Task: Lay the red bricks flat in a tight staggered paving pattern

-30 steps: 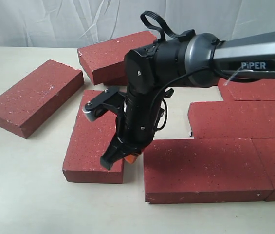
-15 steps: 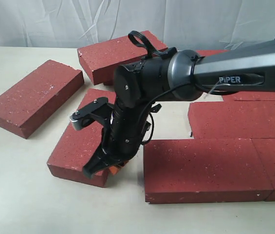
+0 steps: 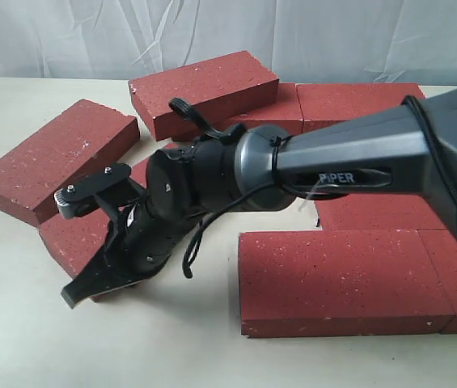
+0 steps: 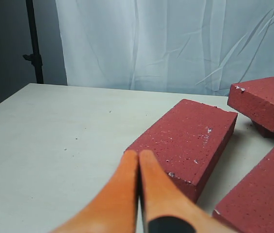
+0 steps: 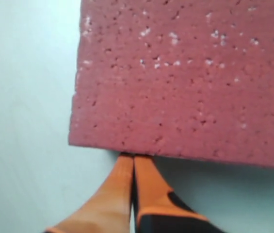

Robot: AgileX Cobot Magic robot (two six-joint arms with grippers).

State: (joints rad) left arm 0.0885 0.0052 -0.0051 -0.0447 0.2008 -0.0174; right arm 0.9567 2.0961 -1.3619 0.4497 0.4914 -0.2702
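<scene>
Bricks: eight red bricks point(image 3: 333, 279) countable in exterior view, arm hiding part of the layout. Two end to end in front row, one behind them, three at back, one angled far left. One skewed brick point(image 3: 74, 234) lies flat, apart from front row. Two grippers. Right gripper point(image 5: 133, 156) jaws closed, empty, tips against skewed brick's edge. Left gripper point(image 4: 138, 153) jaws closed, empty, above table point(image 4: 54, 136).

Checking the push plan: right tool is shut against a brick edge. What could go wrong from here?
1. The right tool touches its red brick only near one corner, so the brick may spin or the tips may slip off.
2. That brick lies skewed, close to the angled loose brick; pushing further that way could jam them.
</scene>
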